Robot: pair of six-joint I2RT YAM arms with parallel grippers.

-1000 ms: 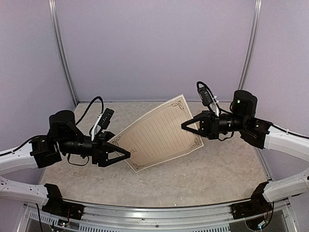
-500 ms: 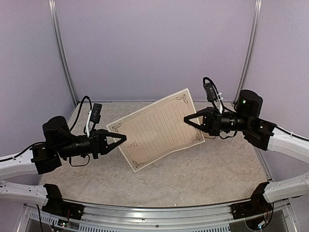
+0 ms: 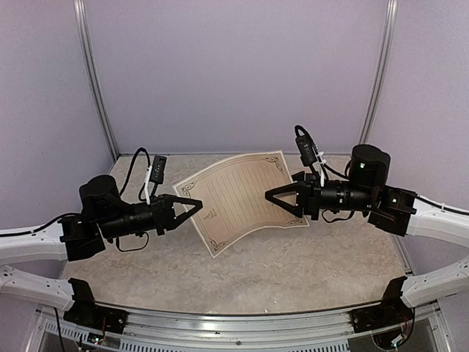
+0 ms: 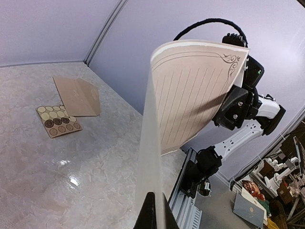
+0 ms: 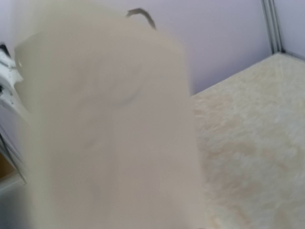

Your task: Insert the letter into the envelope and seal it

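Note:
The letter [image 3: 238, 198], cream with a dark ornamental border and ruled lines, hangs bowed above the table between both arms. My left gripper [image 3: 198, 203] is shut on its left edge. In the left wrist view the two black fingers [image 4: 151, 212] clamp the sheet [image 4: 190, 90] edge-on. My right gripper [image 3: 268, 195] lies over the letter's right half, and its jaw state is unclear. The right wrist view is filled by the blurred sheet [image 5: 109, 133], so no fingers show there. The tan envelope [image 4: 76, 95] lies on the table with its flap open.
A small card of round gold and brown stickers [image 4: 58, 120] lies beside the envelope. The marbled table [image 3: 308, 271] is closed in by purple walls with metal corner posts [image 3: 94, 81]. The arm rail [image 3: 242, 323] runs along the near edge.
My left gripper closed on the letter's left edge. The right gripper slid left over the sheet, which now bows and sits more level.

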